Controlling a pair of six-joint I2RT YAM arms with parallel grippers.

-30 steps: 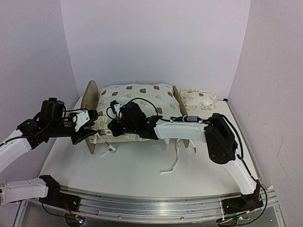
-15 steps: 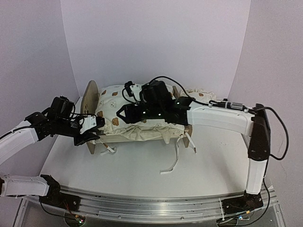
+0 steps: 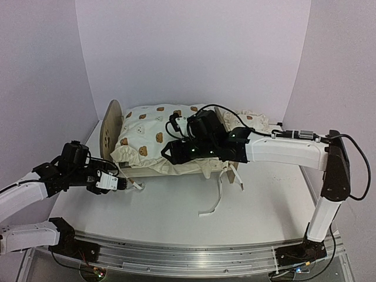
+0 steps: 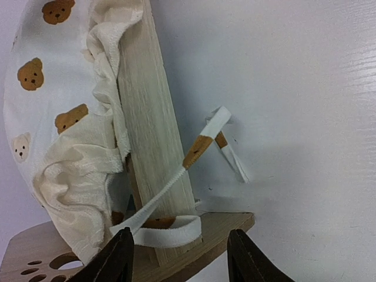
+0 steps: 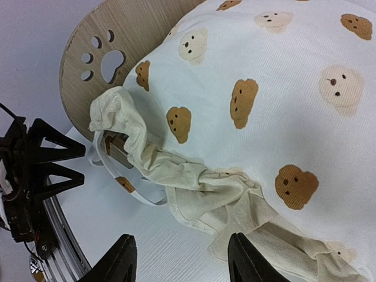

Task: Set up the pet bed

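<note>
The pet bed (image 3: 110,126) stands at the back of the table, its rounded paw-print headboard (image 5: 117,35) on the left. A cream bear-print cushion (image 3: 158,132) lies on it, with the front edge bunched and hanging over the side rail (image 4: 150,135). The small pillow (image 3: 249,120) sits behind the bed's right end. My left gripper (image 3: 120,183) is open, low by the front-left corner, with a white tie (image 4: 200,150) just ahead of its fingers (image 4: 179,258). My right gripper (image 3: 170,154) hovers open above the cushion's crumpled front edge (image 5: 205,188), holding nothing (image 5: 179,261).
Loose white ties (image 3: 214,200) trail from the bed's right front onto the white table (image 3: 176,217). Purple walls close in on the left, back and right. The left gripper (image 5: 47,158) also shows at the left edge of the right wrist view.
Both grippers have opened and let go of the cushion. The left one has dropped back toward the table's front left. The right one has swung right along the cushion's front.
</note>
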